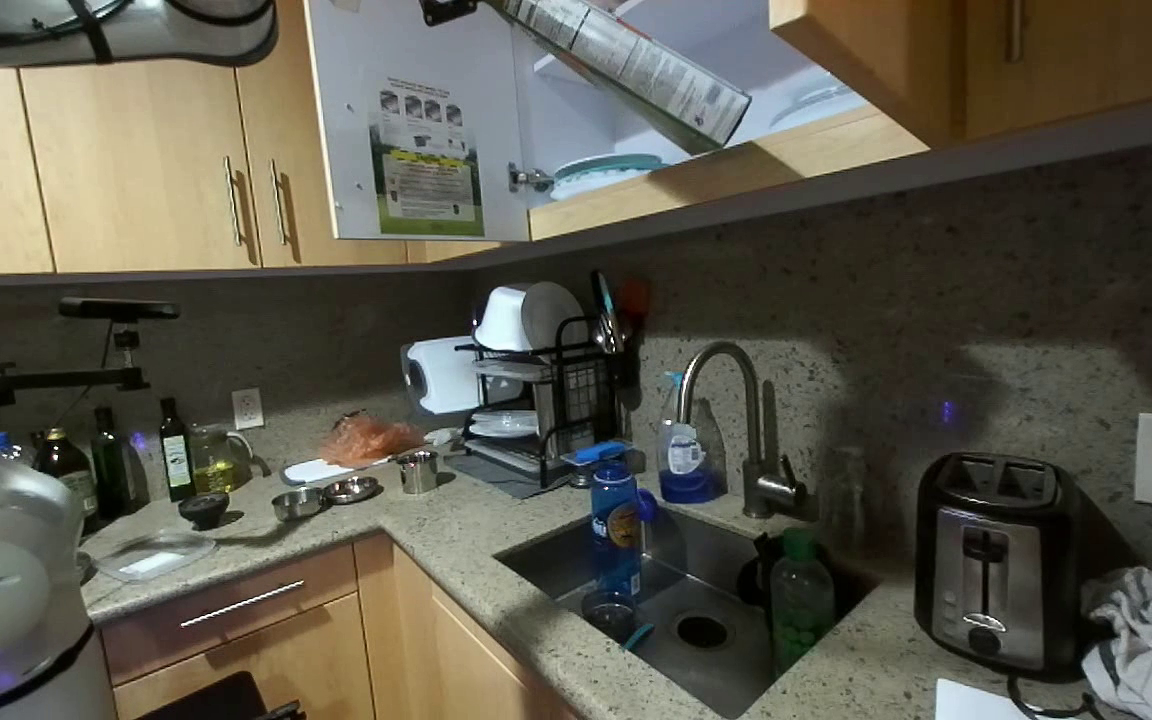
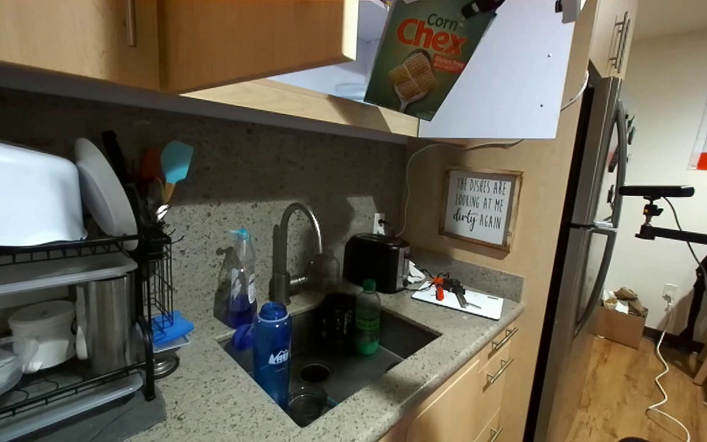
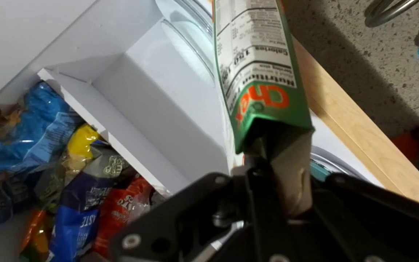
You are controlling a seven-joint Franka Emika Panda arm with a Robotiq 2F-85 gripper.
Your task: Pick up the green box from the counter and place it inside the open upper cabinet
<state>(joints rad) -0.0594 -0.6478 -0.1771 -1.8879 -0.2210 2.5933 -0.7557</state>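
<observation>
The green box (image 1: 636, 75) is in my gripper, tilted, at the opening of the upper cabinet (image 1: 766, 165). Its front, printed "Corn Chex", shows in an exterior view (image 2: 421, 58); its side panel shows in the wrist view (image 3: 255, 54). My gripper (image 3: 278, 182) is shut on the flap end of the box; only a small part of the gripper shows in an exterior view (image 2: 482, 6). The lower end of the box overlaps the cabinet's wooden front edge (image 2: 341, 107); I cannot tell whether they touch. The counter (image 1: 436, 520) is below.
Open cabinet doors flank the opening, one with a paper notice (image 1: 426, 160), one wooden (image 1: 866, 60). Inside are a shelf (image 3: 111, 127), snack bags (image 3: 75, 189) and dishes (image 1: 606, 170). Below stand the faucet (image 1: 751, 400), dish rack (image 1: 576, 400) and toaster (image 1: 996, 560).
</observation>
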